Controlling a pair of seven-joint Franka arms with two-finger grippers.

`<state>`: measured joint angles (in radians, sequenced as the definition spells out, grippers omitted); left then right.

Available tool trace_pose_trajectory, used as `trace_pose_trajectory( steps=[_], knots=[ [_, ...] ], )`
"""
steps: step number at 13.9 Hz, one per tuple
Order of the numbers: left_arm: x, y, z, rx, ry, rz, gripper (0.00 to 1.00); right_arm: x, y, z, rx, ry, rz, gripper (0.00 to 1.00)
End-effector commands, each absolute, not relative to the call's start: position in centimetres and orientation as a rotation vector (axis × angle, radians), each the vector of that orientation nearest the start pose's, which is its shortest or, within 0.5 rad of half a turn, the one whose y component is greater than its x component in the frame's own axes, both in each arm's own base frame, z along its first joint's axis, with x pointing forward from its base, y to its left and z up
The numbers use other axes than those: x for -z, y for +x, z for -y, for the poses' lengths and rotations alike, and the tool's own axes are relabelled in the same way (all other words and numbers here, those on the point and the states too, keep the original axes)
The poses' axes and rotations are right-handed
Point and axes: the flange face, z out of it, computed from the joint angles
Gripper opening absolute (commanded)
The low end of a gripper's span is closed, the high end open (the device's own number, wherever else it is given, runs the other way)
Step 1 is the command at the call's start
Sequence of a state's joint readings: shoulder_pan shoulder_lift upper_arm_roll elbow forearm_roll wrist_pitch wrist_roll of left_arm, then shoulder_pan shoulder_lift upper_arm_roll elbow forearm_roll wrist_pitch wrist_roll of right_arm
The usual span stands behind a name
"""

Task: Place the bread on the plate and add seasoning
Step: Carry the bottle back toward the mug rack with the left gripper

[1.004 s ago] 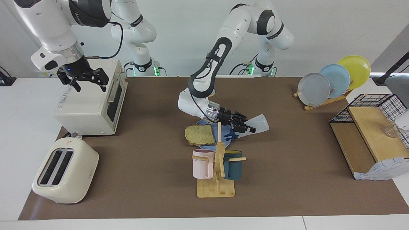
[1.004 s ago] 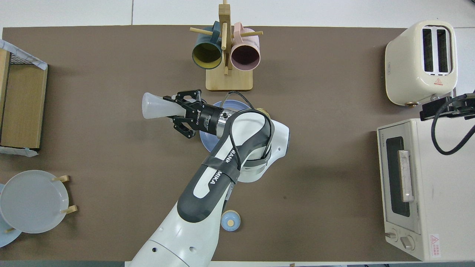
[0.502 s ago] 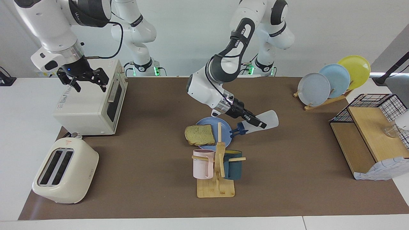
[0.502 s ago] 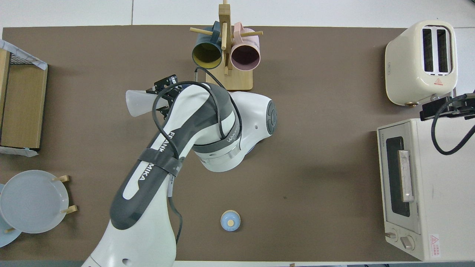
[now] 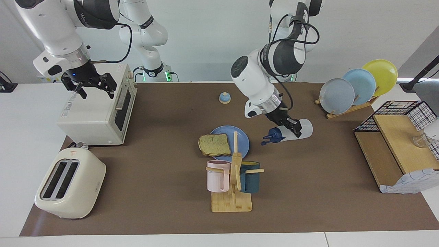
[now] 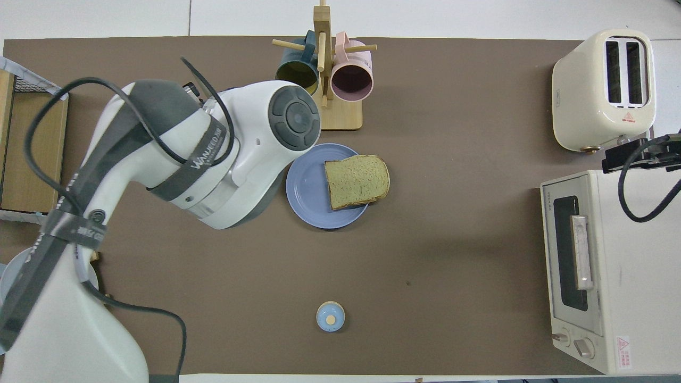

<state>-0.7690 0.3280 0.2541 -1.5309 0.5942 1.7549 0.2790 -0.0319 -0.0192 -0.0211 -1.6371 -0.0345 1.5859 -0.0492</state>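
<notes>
**Seasoning bottle held on its side beside the plate**

We see the seasoning (image 5: pixel 291 131) gripped in the left gripper (image 5: pixel 293 129), whose fingers are clamped across the bottle's translucent body. The bottle lies almost level in the air, its long axis running roughly along the table's length. Its dark blue cap points toward the plate (image 5: pixel 245 139) and dips slightly lower than the base, which points toward the left arm's end of the table. The gripper comes down onto the bottle from above, on the robots' side of it, and grips it around mid-body, so the cap sticks out past the fingers on one side and the base on the other. In the overhead view the left arm's bulk hides both bottle and gripper.

The bottle hangs over the brown mat just beside the plate, not over it. The bread (image 6: pixel 356 181) lies flat on the plate (image 6: pixel 308 186), overhanging the rim on the side toward the right arm's end.

The right gripper (image 5: pixel 90 83) waits above the toaster oven (image 5: pixel 99 109), its fingers spread and holding nothing.
</notes>
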Motion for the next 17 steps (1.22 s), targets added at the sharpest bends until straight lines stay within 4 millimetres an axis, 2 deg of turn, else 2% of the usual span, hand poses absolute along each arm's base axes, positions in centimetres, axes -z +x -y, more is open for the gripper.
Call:
trace_pose_trajectory(
  steps=[1, 5, 9, 13, 15, 17],
  knots=[
    [-48.7, 58.4, 27.5, 0.102, -2.391, -1.055, 0.00, -60.6, 54.1, 3.4, -0.044, -3.168, -0.006, 1.00],
    [-47.2, 60.5, 25.4, 0.322, -2.651, -0.827, 0.00, -60.6, 54.1, 3.4, -0.044, -3.168, -0.006, 1.00],
    [-45.7, 62.5, 22.7, 0.610, -2.836, -0.594, 0.00, -60.6, 54.1, 3.5, -0.044, -3.168, -0.008, 1.00],
    [-43.4, 62.6, 19.7, 0.964, -2.942, -0.301, 0.00, -60.6, 54.1, 3.5, -0.044, -3.168, -0.008, 1.00],
    [-42.6, 62.5, 18.4, 1.100, -2.964, -0.187, 0.00, -60.6, 54.1, 3.5, -0.044, -3.168, -0.008, 1.00],
    [-41.5, 63.2, 17.9, 1.198, -2.963, -0.138, 0.00, -60.6, 54.1, 3.5, -0.044, -3.168, -0.006, 1.00]
  ],
)
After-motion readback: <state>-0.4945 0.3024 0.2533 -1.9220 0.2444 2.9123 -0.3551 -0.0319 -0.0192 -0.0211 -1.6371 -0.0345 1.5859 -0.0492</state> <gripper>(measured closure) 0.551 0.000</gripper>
